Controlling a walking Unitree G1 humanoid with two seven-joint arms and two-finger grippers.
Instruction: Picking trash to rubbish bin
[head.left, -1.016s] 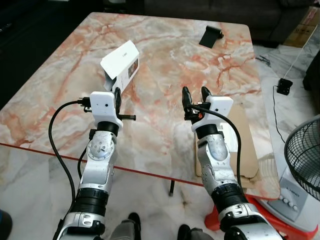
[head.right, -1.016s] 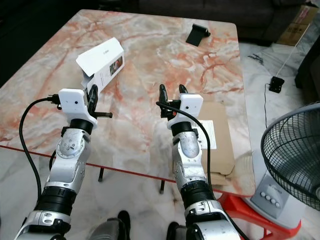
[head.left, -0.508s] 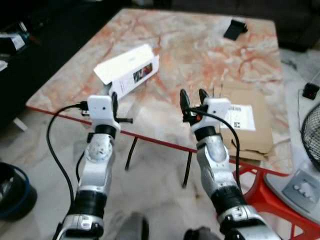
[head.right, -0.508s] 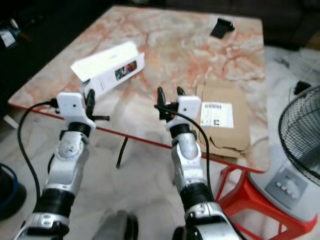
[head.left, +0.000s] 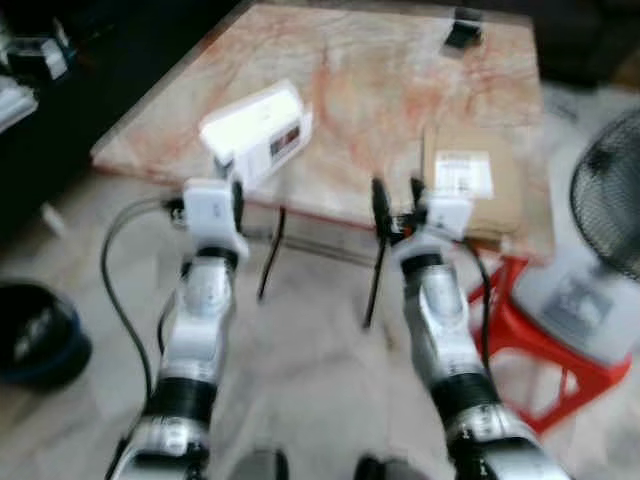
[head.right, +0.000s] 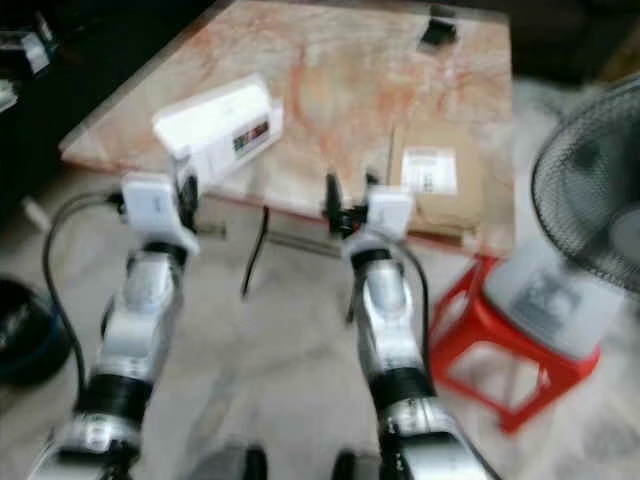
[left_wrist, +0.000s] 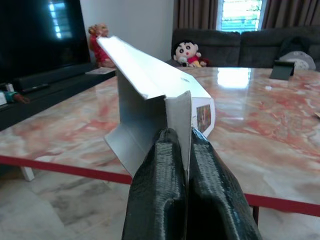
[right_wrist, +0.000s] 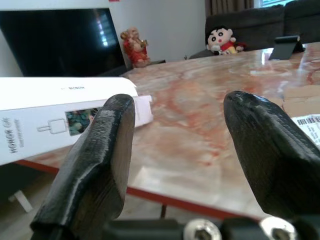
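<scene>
Since a second ago the camera has pulled back from the marble table, so both arms now hang in front of the table's near red edge, over the pale floor, and the white carton has come along with the left gripper. Head views are blurred. The left gripper has its black fingers pressed together on an open flap of the white carton, which is lifted at the table's near left corner; in the left wrist view the flap stands pinched between the fingertips. The right gripper hovers at the near edge of the table, its two fingers spread well apart with nothing between them. A flat brown cardboard parcel with a white label lies on the near right part of the table, just beyond the right gripper. A small black stand sits at the far side. A red stool stands on the floor at the right, with a fan on it. A dark round bin sits on the floor at the far left.
</scene>
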